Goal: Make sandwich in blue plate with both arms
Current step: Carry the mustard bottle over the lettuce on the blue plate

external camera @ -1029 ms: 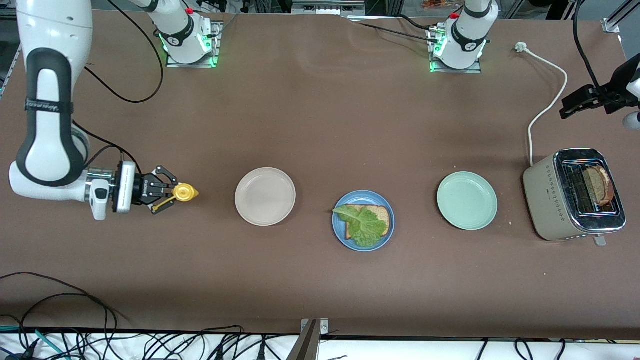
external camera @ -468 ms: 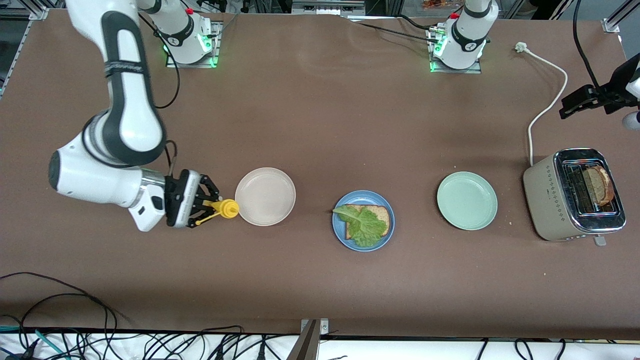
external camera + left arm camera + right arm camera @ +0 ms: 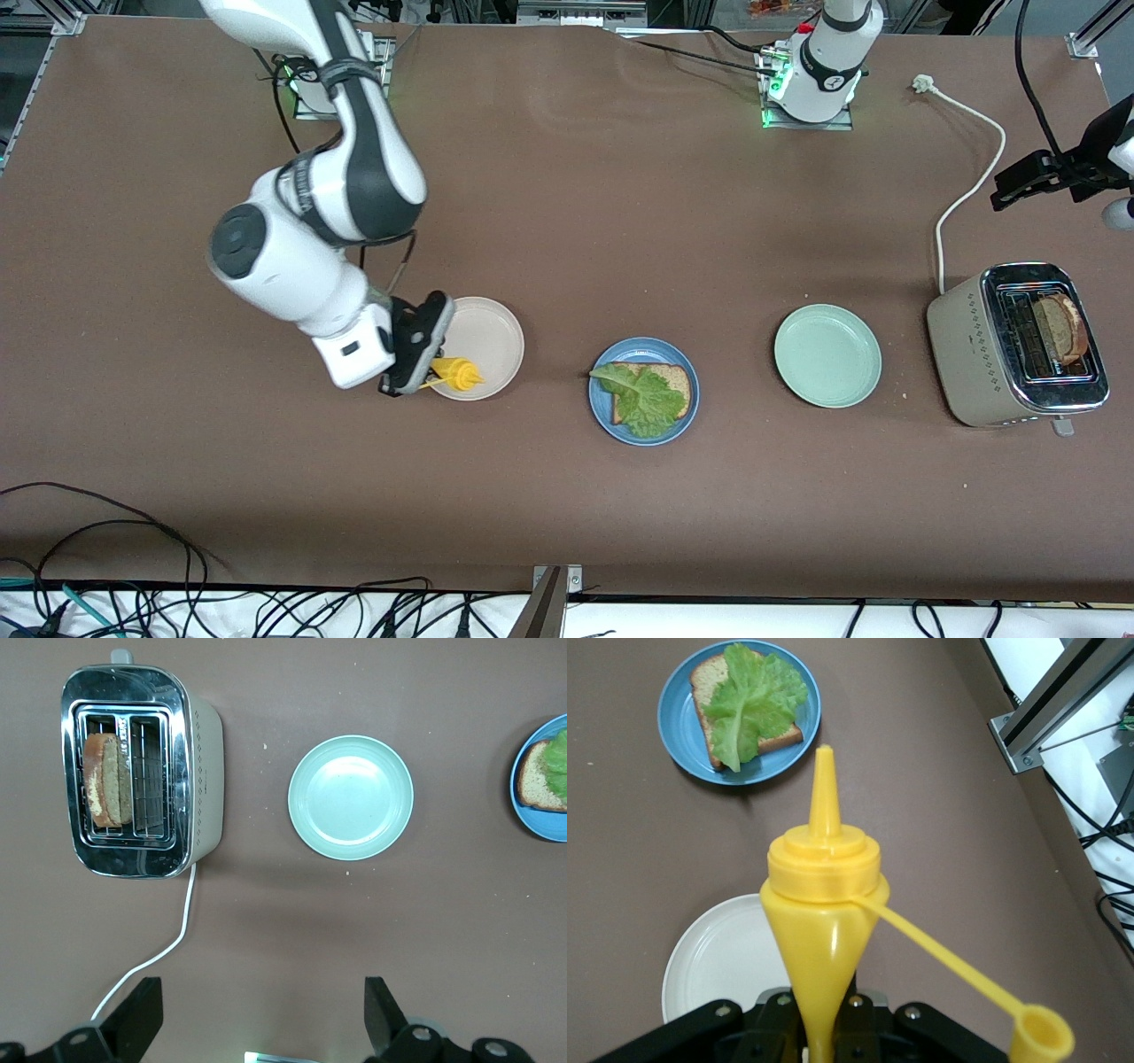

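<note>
The blue plate holds one slice of brown bread with a green lettuce leaf on top. My right gripper is shut on a yellow squeeze bottle, held over the cream-white plate's edge. In the right wrist view the bottle points nozzle first toward the blue plate, and its cap dangles on a strap. A second bread slice stands in the toaster. My left gripper waits open in the air, over the table beside the toaster.
A mint-green plate lies bare between the blue plate and the toaster. The toaster's white cord runs toward the left arm's base. Cables hang along the table edge nearest the front camera.
My right arm has swung in from its end of the table, carrying the yellow bottle to over the cream-white plate's edge. The left arm has not moved.
</note>
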### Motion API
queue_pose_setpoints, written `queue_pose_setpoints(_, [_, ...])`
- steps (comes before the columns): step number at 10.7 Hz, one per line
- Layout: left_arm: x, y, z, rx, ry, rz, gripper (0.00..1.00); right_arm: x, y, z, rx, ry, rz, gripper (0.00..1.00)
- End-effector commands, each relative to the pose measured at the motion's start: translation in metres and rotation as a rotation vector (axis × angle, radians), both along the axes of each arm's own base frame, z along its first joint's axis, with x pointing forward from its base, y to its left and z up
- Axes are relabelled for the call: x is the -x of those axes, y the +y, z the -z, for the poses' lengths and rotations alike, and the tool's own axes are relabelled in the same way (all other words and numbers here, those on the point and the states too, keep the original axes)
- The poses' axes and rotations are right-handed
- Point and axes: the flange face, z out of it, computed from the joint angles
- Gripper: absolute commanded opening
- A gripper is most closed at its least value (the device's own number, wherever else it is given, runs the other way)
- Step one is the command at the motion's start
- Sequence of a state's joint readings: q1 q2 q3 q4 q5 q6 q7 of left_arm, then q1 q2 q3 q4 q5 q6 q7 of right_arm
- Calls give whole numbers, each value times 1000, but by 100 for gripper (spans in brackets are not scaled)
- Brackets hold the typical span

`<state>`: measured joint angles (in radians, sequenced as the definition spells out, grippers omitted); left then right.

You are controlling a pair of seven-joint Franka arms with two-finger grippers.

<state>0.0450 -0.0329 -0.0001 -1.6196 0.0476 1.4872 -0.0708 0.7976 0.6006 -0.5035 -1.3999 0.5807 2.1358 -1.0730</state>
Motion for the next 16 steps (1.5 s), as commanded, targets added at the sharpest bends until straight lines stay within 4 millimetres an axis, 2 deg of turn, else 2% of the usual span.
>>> queue_pose_setpoints(1, [0,-2,-6,12,3,-2,100,18,66,12,184,-111,9,12])
queue_pose_setpoints(3, [0,-1,-6,14,4,-3,100,44,116,38,327,-191,-21,12])
queue_pose_setpoints(4, [0,-1,-6,14,4,-3,100,54,132,51,376,-214,-20,12])
queue_pose_setpoints(8, [0,0,-6,14,4,-3,100,83,175,96,560,-322,-35,12])
queue_pose_setpoints(13, [0,1,-6,14,4,-6,100,79,218,128,609,-464,24,12])
queue_pose_setpoints(15, [1,1,-6,14,6,-5,100,82,233,153,616,-506,23,12])
queue_pose_setpoints(16, [1,1,-6,14,6,-5,100,84,234,173,622,-506,32,12])
